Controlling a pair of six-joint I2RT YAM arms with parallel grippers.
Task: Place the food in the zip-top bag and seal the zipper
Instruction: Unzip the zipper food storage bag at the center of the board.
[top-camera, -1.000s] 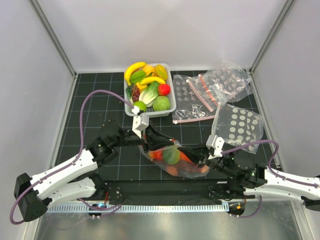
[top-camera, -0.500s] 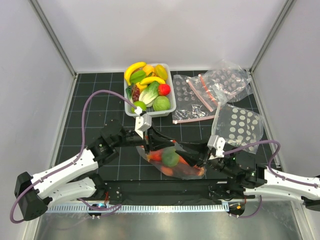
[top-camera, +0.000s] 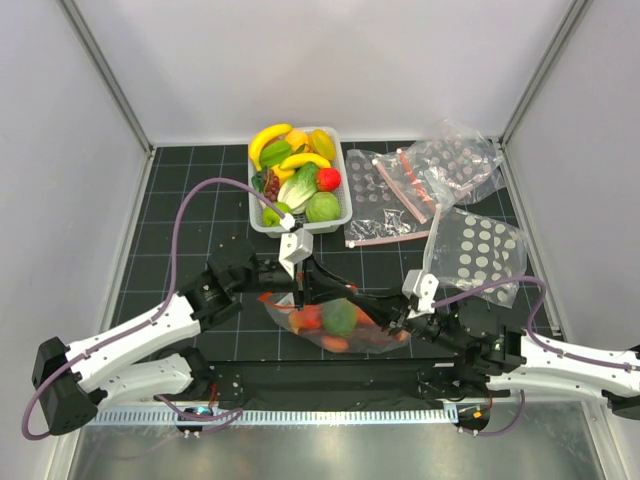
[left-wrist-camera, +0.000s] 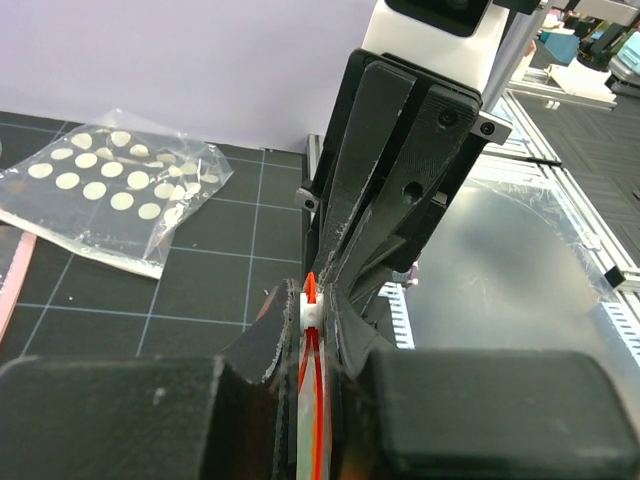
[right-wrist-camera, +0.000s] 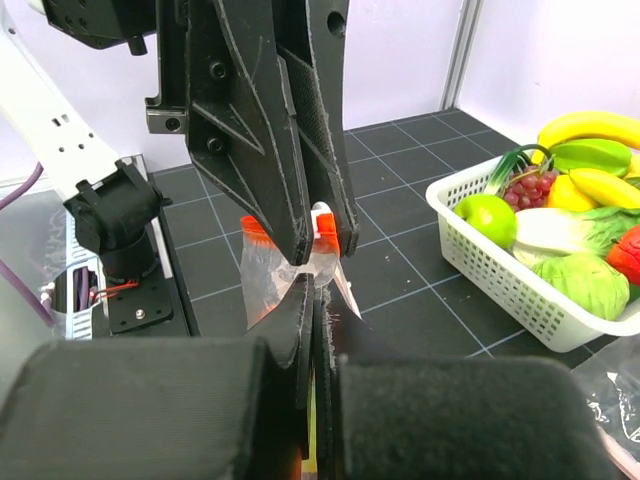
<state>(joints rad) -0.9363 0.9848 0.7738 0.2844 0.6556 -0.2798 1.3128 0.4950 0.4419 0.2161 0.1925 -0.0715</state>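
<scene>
The zip-top bag (top-camera: 335, 322) hangs between my two grippers near the front edge. It holds a green piece, red and orange food. My left gripper (top-camera: 345, 291) is shut on the orange-red zipper (left-wrist-camera: 313, 290) at its white slider, as the left wrist view (left-wrist-camera: 312, 302) shows. My right gripper (top-camera: 390, 314) is shut on the bag's mouth edge, seen in the right wrist view (right-wrist-camera: 320, 298). The two grippers' tips nearly meet. More food, yellow bananas, green pieces and a red strawberry, lies in the white basket (top-camera: 262, 222).
The white basket (right-wrist-camera: 520, 295) stands at the back centre. Spare dotted bags lie to its right (top-camera: 385, 196), at the back right (top-camera: 455, 158) and at the right (top-camera: 480, 255). A metal rail runs along the front edge.
My left gripper has stayed almost still on the zipper. The bag has sunk and shifted a little left.
</scene>
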